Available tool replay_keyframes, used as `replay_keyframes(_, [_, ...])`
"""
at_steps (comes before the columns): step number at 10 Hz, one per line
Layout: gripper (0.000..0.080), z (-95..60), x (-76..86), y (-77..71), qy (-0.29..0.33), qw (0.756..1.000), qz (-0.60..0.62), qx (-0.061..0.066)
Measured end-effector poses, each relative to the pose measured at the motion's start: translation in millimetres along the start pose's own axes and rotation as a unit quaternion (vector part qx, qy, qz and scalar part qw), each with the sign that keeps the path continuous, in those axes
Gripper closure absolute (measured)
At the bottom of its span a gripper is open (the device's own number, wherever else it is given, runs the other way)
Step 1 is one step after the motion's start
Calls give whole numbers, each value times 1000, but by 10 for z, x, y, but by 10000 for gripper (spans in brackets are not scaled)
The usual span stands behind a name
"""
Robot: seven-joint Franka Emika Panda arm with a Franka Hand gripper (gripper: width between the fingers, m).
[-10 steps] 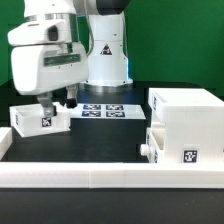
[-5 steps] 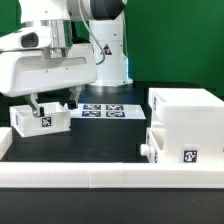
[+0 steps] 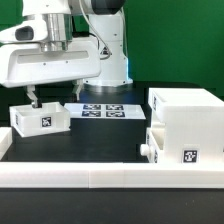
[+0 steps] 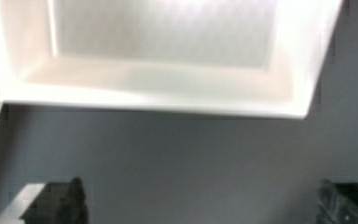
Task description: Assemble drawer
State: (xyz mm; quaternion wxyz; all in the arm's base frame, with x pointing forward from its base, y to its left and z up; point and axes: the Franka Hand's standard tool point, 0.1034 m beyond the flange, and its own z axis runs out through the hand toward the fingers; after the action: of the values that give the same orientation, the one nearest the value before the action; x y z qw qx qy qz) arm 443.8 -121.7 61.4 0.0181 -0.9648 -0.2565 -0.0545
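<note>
One tray (image 3: 40,119) (open-topped) lies below spread fingers (image 3: 35,99).

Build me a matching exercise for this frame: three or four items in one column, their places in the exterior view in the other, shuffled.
Items:
1. tall case
2. small tray under the claw
3. marker board
4. knobbed tray

Places:
A. flat on the table near the arm's base
B. exterior view's left
C. exterior view's right, near the front barrier
D. exterior view's right, at the case's left side

Pairs: 1-C, 2-B, 3-A, 4-D
</note>
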Motion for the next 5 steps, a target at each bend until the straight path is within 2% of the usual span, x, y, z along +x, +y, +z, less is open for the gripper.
replay_keyframes(1, [150,18,-122,-94,-6,1000,6,4])
replay_keyframes(2, [150,52,-193,-117,-9,1000,14,8])
replay_keyframes(5, [150,46,-166,-102,-7,1000,13,6])
